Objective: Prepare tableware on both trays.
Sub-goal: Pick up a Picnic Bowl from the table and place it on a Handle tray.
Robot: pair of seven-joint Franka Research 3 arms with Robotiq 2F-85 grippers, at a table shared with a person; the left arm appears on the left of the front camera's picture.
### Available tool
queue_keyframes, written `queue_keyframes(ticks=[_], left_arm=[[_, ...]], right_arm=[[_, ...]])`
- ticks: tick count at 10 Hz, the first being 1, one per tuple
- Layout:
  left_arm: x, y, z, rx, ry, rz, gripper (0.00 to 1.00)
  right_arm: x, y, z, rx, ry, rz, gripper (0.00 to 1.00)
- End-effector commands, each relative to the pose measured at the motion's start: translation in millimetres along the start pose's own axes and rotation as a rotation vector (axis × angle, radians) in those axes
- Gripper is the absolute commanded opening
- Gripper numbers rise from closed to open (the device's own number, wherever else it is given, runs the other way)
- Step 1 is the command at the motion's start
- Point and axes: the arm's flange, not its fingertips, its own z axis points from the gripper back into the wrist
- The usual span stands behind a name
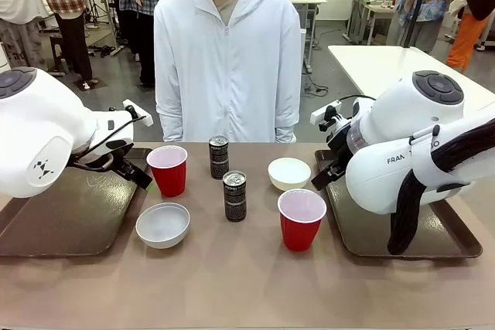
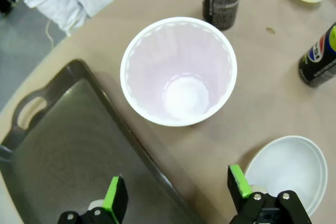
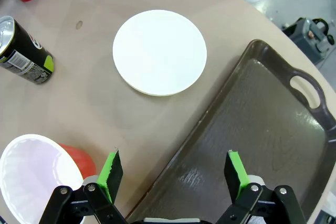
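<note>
Tableware, six pieces, all standing on the tabletop (image 1: pixel 247 287) between two trays; nothing lies on either tray.

- Left tray (image 1: pixel 62 222): dark brown plastic with a raised rim, rounded corners and a cut-out handle. Its floor is bare.
- Right tray (image 1: pixel 363 233): same kind, also bare. The right arm partly hides it in the front view.
- Left cup (image 2: pixel 178 72): red plastic with a white ribbed inside. It stands upright just beside the left tray's rim, straight ahead of the left tool.
- Right cup (image 1: pixel 301 219): same kind, upright, near the right tray's inner rim.
- Near bowl (image 1: pixel 162 224): small, round, white and smooth. It sits just beside the left tray, on the robot's side of the left cup.
- Far bowl (image 3: pixel 159 52): same kind, ahead of the right tool and near the right tray's rim.
- Far can (image 1: pixel 219 157) and near can (image 1: pixel 234 195): slim, dark and printed, with silver tops. Both stand upright mid-tabletop, one behind the other, between the cups and not touching.
- Left tool (image 2: pixel 176 187): jaws wide, green pads, nothing held. It hangs over the left tray's inner rim.
- Right tool (image 3: pixel 173 174): jaws wide, nothing held. It hangs over the right tray's inner rim, with the right cup to one side.
- Surface: matte beige with a rounded far edge.
- Room: a person (image 1: pixel 227 67) in a white zip jacket stands at the far side. Behind are a grey floor, white tables and other people.
</note>
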Motion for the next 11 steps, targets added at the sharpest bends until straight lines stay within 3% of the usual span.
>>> queue_keyframes(ticks=[1,5,6,8,9,11], left_arm=[[0,0,0,0.0,0.0,0.0,1.0],[0,0,0,0.0,0.0,0.0,1.0],[5,0,27,0.018,-0.041,-0.019,1.0],[3,-3,71,-0.05,-0.041,-0.057,1.0],[-4,-5,85,-0.058,-0.005,-0.062,1.0],[-23,-17,107,-0.094,0.088,-0.1,1.0]], right_arm=[[0,0,0,0.0,0.0,0.0,1.0],[0,0,0,0.0,0.0,0.0,1.0],[4,2,24,-0.039,-0.04,-0.016,1.0],[-3,13,67,-0.09,0.008,0.024,1.0],[-16,24,82,-0.113,0.145,0.112,1.0],[-47,50,100,-0.104,0.368,0.158,1.0]])
